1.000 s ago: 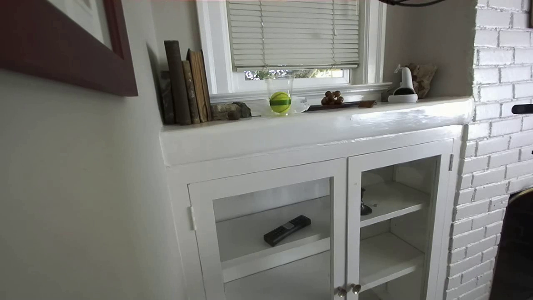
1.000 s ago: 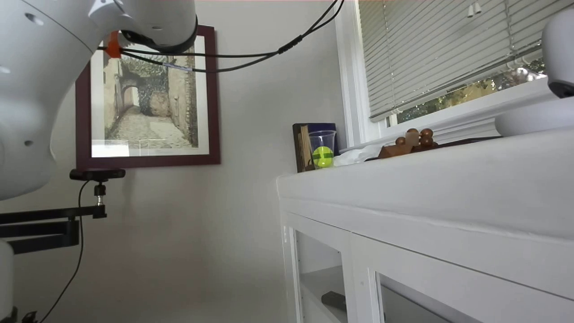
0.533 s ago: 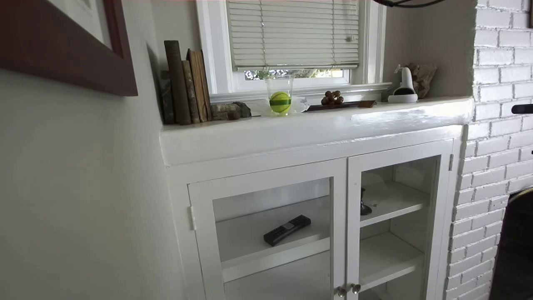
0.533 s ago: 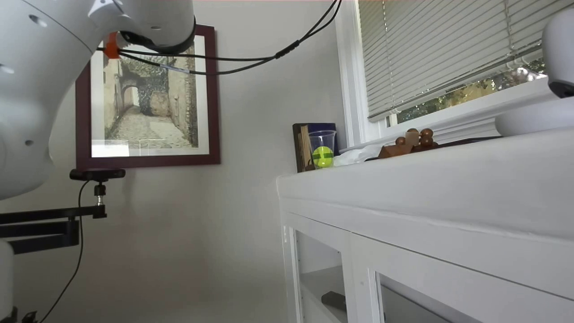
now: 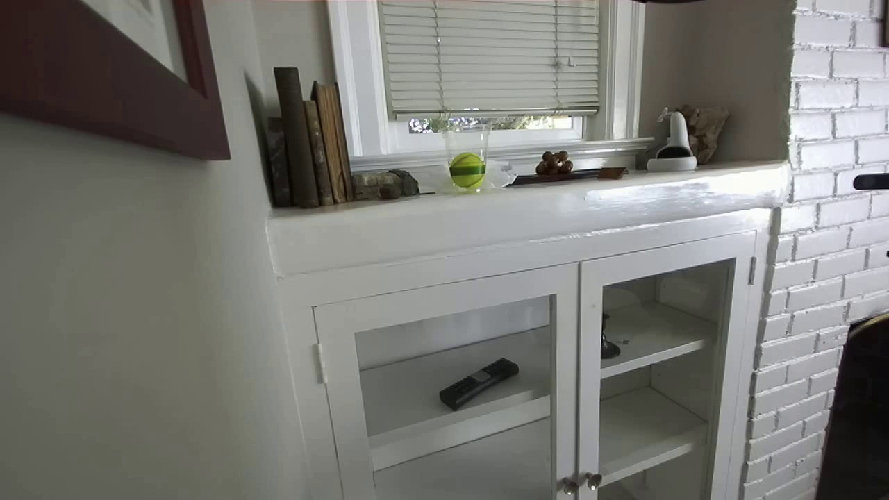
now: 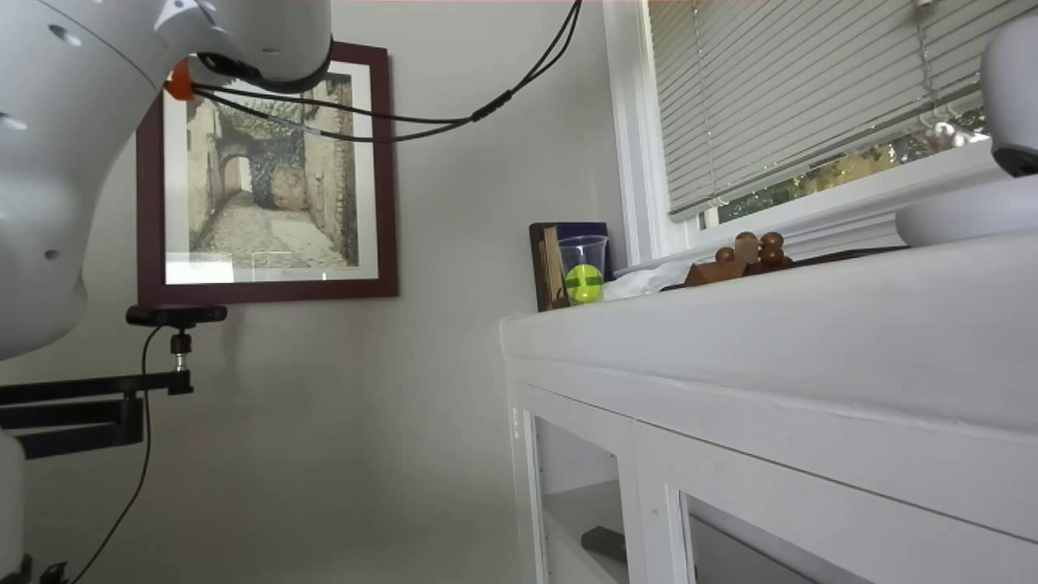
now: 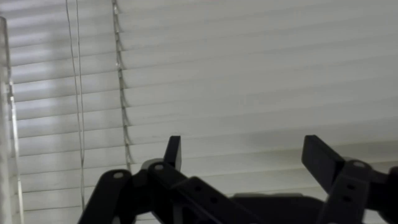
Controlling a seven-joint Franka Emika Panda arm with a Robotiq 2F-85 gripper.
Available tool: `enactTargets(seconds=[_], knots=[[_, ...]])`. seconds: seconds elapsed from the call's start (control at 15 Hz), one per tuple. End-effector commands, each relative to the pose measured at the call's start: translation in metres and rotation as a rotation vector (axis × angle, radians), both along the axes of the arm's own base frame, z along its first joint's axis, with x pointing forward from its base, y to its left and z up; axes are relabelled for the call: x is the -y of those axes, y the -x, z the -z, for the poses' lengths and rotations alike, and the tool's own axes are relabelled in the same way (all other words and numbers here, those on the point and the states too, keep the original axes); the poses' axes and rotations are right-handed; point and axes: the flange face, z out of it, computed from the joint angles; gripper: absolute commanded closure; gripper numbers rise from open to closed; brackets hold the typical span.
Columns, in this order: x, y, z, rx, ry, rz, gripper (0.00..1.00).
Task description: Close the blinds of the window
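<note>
White slatted blinds (image 5: 493,62) hang over the window (image 5: 357,90) and cover most of it; below their bottom rail a narrow strip of glass shows foliage. Both exterior views show this. A small pull-cord tassel (image 5: 571,61) dangles in front of the slats. Slats fill the wrist view, with two thin cords (image 7: 79,99) hanging to the left of the gripper (image 7: 241,137). The gripper faces the blinds with its fingers wide apart, and no object lies between them. Neither exterior view takes in the gripper; the white arm (image 6: 57,178) shows in an exterior view.
On the ledge (image 5: 528,208) under the window stand books (image 5: 305,146), a clear cup with a yellow-green ball (image 5: 467,171), brown wooden beads (image 5: 554,164) and a white device (image 5: 674,146). A framed picture (image 6: 389,178) hangs behind the arm, near a camera mount (image 6: 174,316).
The arm and its cables have shifted slightly left in an exterior view. The cord tassels have swung about in front of the slats. The blinds' bottom edge stays at about the same height.
</note>
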Motion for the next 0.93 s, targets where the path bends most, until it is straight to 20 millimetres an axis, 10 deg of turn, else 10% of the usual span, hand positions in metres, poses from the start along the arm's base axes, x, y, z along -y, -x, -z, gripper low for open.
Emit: enactTargets(seconds=[0.0, 0.87], knots=[[-0.02, 0.011, -0.004, -0.086, -0.036, -0.126, 0.0], [-0.029, 0.013, 0.001, -0.182, -0.126, -0.171, 0.0]])
